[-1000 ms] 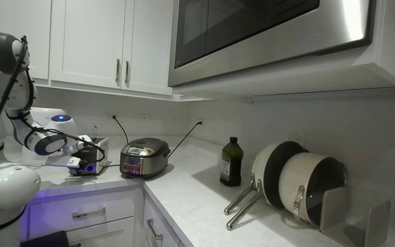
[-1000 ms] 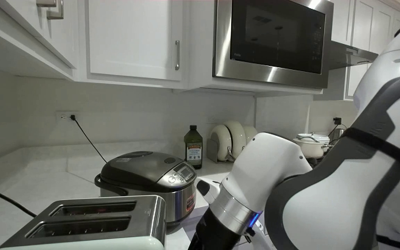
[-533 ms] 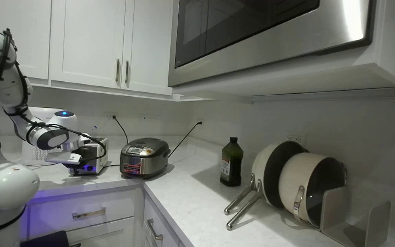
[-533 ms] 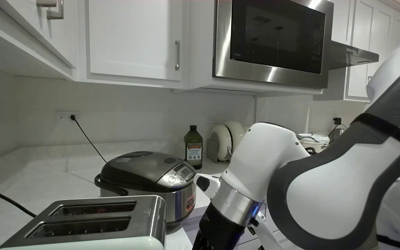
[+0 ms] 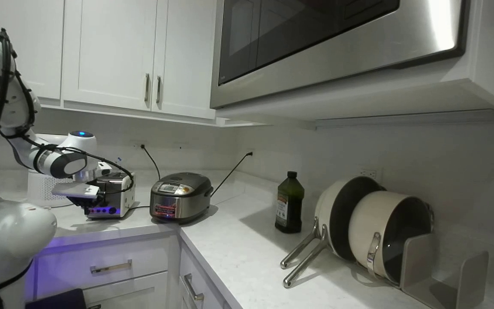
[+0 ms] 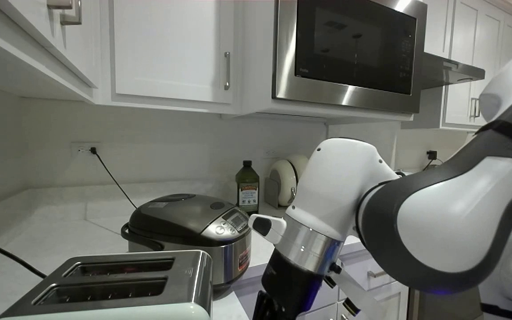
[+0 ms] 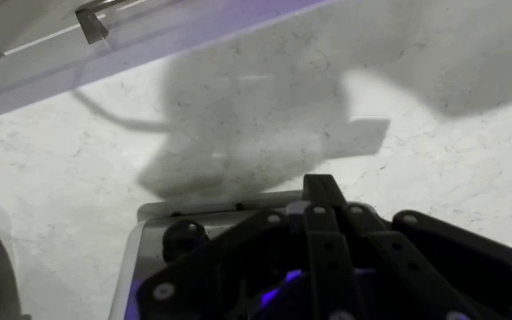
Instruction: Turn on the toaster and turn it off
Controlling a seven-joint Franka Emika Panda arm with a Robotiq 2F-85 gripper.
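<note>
Silver metal tops the toaster (image 6: 114, 277), just beside the rice cooker (image 6: 185, 222). Likely step: working a front control; line the fingertips up squarely, then press gently and straight so the toaster doesn't skid. Farther from the rice cooker than the toaster's knob (image 7: 185, 240), the gripper (image 7: 323, 182) has its fingers pressed together, apparently around nothing; whether it touches the toaster, I can't tell.

Toaster (image 6: 114, 278) cut off below in exterior view; wrist view: partly hidden behind fingers (image 7: 322, 191).
</note>
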